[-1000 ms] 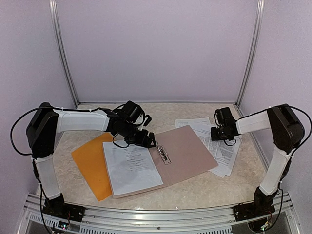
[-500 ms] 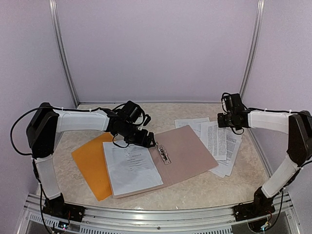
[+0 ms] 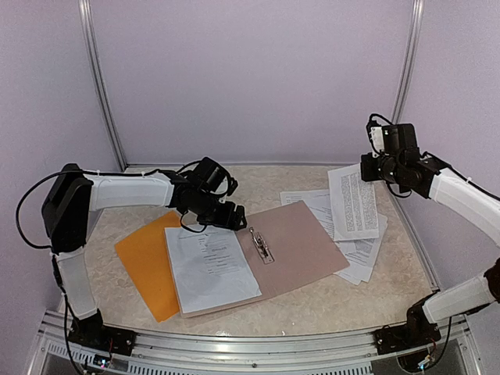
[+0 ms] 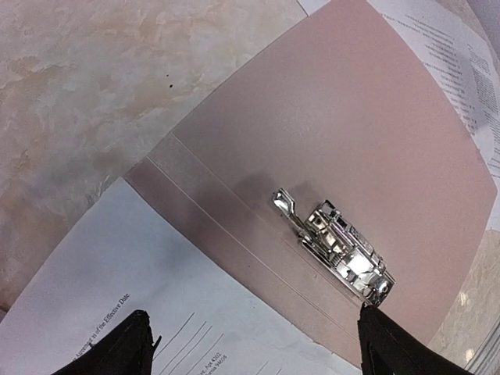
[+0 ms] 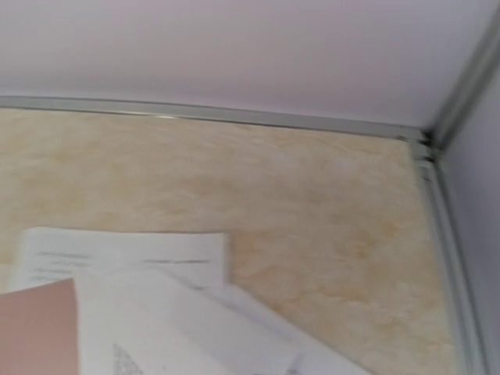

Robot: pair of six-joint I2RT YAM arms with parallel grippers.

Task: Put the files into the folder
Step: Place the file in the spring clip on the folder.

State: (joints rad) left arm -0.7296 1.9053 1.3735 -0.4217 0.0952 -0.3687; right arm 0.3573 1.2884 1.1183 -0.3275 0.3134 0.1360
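Nearest, at the lower left of the top view, the orange folder (image 3: 143, 264) lay flat and closed on the marbled worktop (image 3: 328, 301), its right part tucked under a grey-brown clipboard (image 3: 305, 238). One printed sheet (image 3: 211, 267) rested on the clipboard's left half, beside the metal clip (image 4: 340, 250). Just beyond it the left gripper (image 3: 232, 216) hovered with its jaws spread wide, holding nothing. To the right, the loose files (image 3: 355, 264) lay fanned at the clipboard's far edge. Farthest, at the upper right, the right gripper (image 3: 375, 166) was closed, apparently pinching the top corner of a lifted sheet (image 3: 355, 205) that hung over the pile. The step in hand looked like carrying a page across. Next, the lifted sheet would need laying on the clipboard's right half, beside the clip.
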